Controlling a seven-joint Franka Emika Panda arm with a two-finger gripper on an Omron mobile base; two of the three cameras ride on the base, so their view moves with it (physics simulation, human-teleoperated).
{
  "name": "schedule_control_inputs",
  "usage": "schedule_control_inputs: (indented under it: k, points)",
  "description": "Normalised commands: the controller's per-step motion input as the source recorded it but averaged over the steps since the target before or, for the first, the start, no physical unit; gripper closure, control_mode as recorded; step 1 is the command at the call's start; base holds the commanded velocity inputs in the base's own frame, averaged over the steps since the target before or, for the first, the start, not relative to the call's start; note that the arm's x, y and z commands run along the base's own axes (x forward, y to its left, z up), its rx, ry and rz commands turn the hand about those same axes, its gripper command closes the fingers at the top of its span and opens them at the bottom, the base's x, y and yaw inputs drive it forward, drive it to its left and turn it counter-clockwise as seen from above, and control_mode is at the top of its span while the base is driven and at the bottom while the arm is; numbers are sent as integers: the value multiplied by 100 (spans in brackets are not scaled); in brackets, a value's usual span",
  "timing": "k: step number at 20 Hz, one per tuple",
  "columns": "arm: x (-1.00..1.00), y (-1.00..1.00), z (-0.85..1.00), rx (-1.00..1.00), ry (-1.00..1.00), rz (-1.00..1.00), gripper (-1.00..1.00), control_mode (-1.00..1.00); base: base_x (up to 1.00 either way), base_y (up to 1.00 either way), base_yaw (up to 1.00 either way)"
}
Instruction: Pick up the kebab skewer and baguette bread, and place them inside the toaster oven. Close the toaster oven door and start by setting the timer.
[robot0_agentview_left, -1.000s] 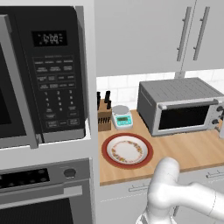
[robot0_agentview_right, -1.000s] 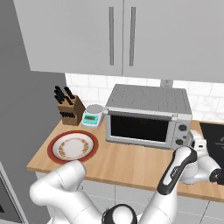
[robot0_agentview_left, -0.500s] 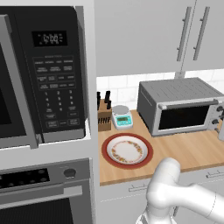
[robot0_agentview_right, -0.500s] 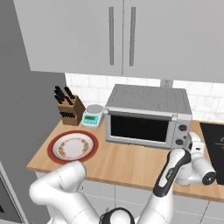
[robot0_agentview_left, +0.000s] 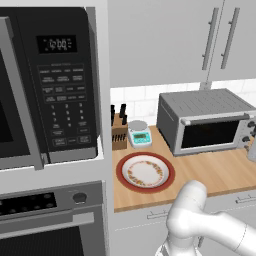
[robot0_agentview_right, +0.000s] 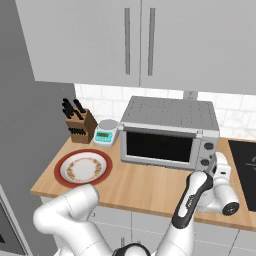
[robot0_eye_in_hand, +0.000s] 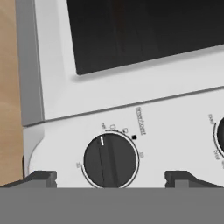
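My gripper (robot0_eye_in_hand: 110, 177) spread wide, I judge the toaster oven (robot0_agentview_right: 170, 135) timer knob (robot0_eye_in_hand: 110, 160) stiff, best pinched across its raised ridge.

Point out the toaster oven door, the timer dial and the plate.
toaster oven door (robot0_agentview_right: 159, 147): right base view, middle of the dark glass.
timer dial (robot0_eye_in_hand: 110, 160): hand view, centre of the black knob.
plate (robot0_agentview_left: 145, 171): left base view, its patterned middle.

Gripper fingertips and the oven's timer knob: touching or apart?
Apart. In the hand view the fingertips flank the knob, with bare white panel showing between each tip and it.
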Motion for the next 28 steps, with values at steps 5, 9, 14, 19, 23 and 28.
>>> schedule_control_inputs:
  k: [5,9,14,19,23,28]
  points:
    - [-2,12,0,0,-5,-4,-100,-100,0,0,0]
    - [0,0,0,0,-5,-4,-100,-100,0,0,0]
    - [0,0,0,0,-7,-5,-100,-100,0,0,0]
    - [0,0,-1,0,-3,-5,-100,-100,0,0,0]
    - [0,0,-2,0,0,-4,-100,-100,0,0,0]
    - [0,0,0,0,0,-1,-100,-100,0,0,0]
